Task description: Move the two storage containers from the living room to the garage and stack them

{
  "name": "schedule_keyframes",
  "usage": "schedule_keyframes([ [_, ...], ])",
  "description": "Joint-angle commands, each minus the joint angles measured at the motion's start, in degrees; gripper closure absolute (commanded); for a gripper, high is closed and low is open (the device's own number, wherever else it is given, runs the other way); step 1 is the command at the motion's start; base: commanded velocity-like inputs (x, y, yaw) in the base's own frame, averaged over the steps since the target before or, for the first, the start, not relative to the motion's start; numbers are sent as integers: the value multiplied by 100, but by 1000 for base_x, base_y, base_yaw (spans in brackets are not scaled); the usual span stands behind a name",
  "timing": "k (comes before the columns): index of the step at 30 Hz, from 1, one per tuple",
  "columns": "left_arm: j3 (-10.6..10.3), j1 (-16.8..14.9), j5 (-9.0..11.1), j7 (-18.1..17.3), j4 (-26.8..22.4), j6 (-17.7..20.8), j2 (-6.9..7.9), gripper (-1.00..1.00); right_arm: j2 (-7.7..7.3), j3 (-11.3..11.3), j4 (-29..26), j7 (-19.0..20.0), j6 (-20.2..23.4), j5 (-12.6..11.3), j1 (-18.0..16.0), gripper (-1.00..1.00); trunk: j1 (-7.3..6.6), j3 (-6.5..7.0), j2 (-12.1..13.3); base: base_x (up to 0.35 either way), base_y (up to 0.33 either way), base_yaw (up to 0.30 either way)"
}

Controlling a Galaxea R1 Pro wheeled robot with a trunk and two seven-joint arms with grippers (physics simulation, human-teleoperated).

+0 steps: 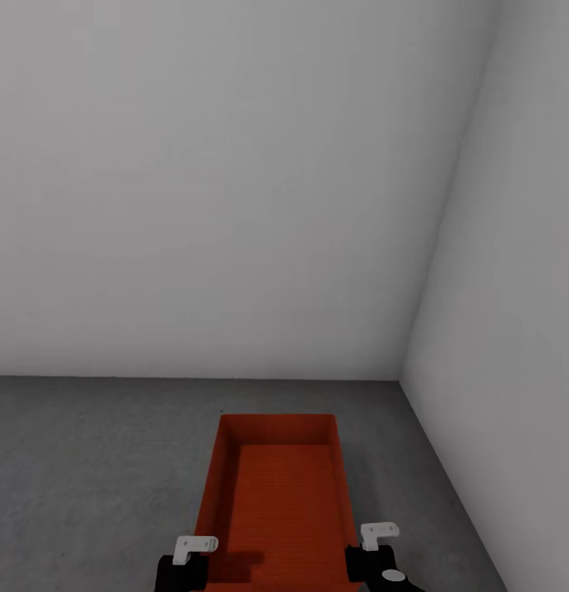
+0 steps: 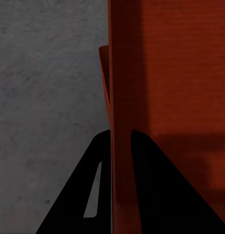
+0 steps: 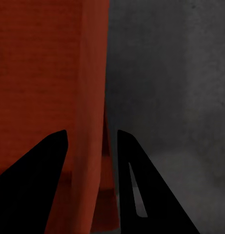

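Head view: garage corner. Two plain white-grey walls (image 1: 235, 189) meet in a vertical seam beyond the storage container (image 1: 276, 493) and off to its right side. Dark grey speckled floor (image 1: 87, 469) runs up to both walls. Nothing stands between the container and the walls; bare concrete on every side of it.

Container is red-orange, open-top, rectangular, long axis pointing away from the robot toward the far wall. Its inside shows a ribbed bottom and plain thin walls, nothing in it. A dark shadow patch sits on the bottom near the robot-side end. Whether it rests on the other container or hangs just above it, cannot tell. Two containers visible here, one beneath the other.

Left gripper (image 1: 186, 567) sits at the container's near-left wall, right gripper (image 1: 375, 555) at its near-right wall; white brackets show above each black body.

Left wrist view: the left gripper's two black fingers (image 2: 78, 195) straddle the container's thin side wall (image 2: 119, 97), one outside over the concrete, one inside over the red bottom. Both press against the wall, so it is clamped on the container.

Right wrist view: same layout mirrored. Black fingers (image 3: 141, 190) lie either side of the container's wall (image 3: 90, 122), closed around it; grey floor (image 3: 180, 73) lies beyond the outer finger.
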Motion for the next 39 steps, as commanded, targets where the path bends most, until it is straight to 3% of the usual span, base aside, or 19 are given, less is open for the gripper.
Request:
schedule_keyframes([
  [1,138,-5,-62,77,-1,-21,-3,100,0,-8,7,-51,-18,-16,-5,100,-1,-5,-2,4,0,0],
  [39,137,-5,-62,77,-1,-21,-4,100,0,-8,7,-51,-18,-15,-5,100,-1,-5,-2,7,8,-38],
])
